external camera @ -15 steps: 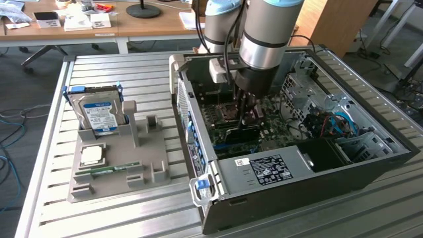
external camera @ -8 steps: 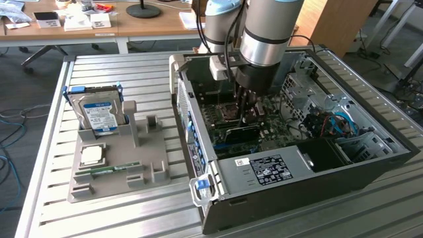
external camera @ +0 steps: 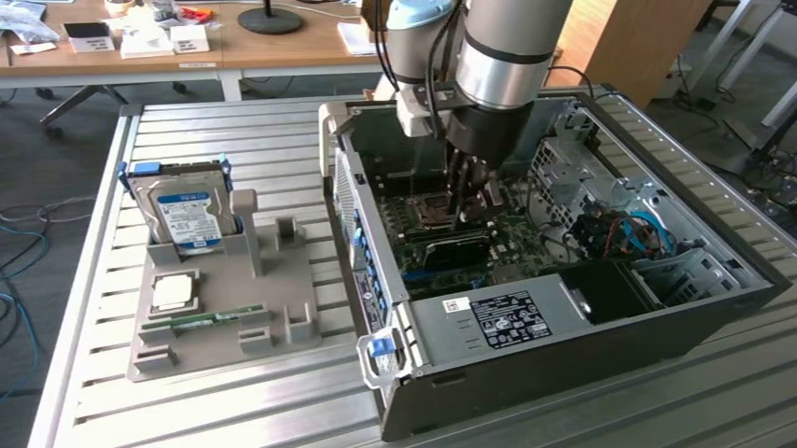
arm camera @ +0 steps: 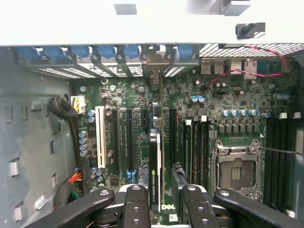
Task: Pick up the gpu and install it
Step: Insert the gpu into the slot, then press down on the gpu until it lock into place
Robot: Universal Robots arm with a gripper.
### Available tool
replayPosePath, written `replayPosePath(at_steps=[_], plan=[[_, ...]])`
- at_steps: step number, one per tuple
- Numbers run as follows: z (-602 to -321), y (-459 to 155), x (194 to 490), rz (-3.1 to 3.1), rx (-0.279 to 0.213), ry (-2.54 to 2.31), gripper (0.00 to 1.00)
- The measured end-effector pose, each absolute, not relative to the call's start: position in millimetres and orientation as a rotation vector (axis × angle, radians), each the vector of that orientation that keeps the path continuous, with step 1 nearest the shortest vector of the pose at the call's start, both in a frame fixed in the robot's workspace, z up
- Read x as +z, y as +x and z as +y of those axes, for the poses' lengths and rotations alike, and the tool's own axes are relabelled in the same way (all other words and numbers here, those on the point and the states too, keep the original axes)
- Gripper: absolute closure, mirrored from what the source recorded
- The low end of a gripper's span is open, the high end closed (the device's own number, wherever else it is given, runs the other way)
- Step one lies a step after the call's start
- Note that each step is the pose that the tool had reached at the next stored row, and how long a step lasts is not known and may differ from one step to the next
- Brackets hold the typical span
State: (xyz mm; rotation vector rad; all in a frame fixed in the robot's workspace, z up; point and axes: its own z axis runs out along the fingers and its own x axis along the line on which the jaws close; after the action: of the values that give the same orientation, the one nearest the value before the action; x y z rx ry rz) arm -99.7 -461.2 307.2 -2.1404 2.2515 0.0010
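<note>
While the gpu (arm camera: 155, 171) stands edge-on in a motherboard (arm camera: 228, 128) slot inside the case (external camera: 697, 308), it is straddled by the gripper (arm camera: 161, 199), whose fingers sit partly open beside it, seemingly ungripped. If left half-seated, the card could tilt or be dragged out.

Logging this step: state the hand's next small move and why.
Probably move the hand slightly down, onto the card. The gpu already stands edge-on in a motherboard slot, and the fingers stand open either side of it, not clamped.
</note>
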Motion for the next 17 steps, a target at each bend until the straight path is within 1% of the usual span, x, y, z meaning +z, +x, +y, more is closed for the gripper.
replayPosePath(at_steps=[4, 17], plan=[[-461.2, -99.7, 315.0, 2.252, 0.001, -2.140, 0.67], [-461.2, -99.7, 315.0, 2.252, 0.001, -2.140, 0.67]])
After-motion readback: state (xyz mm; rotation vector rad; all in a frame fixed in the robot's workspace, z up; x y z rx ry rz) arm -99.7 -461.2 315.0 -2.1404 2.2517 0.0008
